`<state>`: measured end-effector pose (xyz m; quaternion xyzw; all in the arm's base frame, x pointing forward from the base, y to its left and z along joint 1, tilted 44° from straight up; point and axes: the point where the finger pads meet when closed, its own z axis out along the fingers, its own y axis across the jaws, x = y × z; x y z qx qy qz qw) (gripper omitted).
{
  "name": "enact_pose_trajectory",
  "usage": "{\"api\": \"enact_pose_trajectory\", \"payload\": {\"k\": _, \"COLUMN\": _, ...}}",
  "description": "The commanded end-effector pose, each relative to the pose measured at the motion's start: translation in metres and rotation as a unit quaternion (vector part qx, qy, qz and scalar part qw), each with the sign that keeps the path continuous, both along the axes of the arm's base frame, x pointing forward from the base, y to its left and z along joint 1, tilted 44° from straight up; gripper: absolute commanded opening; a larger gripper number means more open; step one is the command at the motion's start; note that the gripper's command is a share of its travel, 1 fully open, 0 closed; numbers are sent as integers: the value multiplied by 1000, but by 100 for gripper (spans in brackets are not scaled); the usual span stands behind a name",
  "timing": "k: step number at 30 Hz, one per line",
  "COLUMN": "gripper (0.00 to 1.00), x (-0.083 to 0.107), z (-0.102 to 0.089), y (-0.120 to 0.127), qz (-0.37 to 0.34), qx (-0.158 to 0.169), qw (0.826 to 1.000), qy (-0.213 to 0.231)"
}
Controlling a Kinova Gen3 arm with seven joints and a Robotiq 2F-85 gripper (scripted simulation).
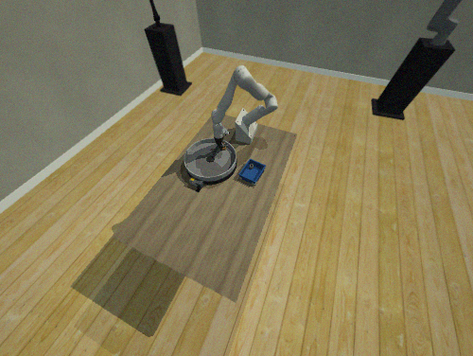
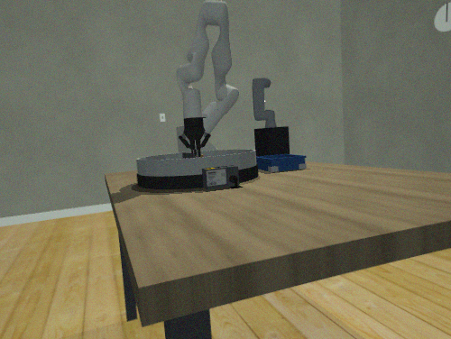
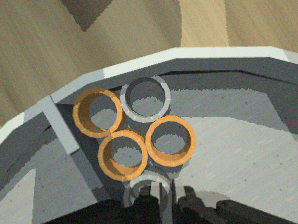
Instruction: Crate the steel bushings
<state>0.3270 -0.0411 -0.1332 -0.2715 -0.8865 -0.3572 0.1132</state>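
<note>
A grey steel bushing, a short open ring, sits at the near edge of the wrist view, and the black two-fingered hand is pinching its wall, one finger inside the ring and one outside. It stands on the floor of the round grey turning table, well inside the pale rim. Just beyond it, away from the hand, three orange ring bushings cluster: the middle one touches the held ring's far side, another lies beside that to the right, and a third to the upper left. A second grey steel ring bushing stands farthest out, close under the table's rim and touching the orange ones. A raised grey rib runs across the table floor left of the cluster.

From the exterior view the hand reaches down inside the turning table's wall, with the white arm rising above it. A small control box fronts the table's dark base. The blue rectangular crate stands just beside the turning table on the brown wooden surface, with a small ring-like thing inside it, too small to tell.
</note>
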Motion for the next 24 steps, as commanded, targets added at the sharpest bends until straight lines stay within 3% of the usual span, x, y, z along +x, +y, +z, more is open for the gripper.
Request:
{"api": "enact_pose_trajectory", "payload": {"k": 1, "gripper": 0, "x": 0, "z": 0, "y": -1, "qz": 0, "qx": -1, "qw": 1000, "qy": 0}}
{"api": "enact_pose_trajectory", "payload": {"k": 24, "gripper": 0, "x": 2, "z": 2, "y": 1, "qz": 0, "qx": -1, "qw": 1000, "qy": 0}}
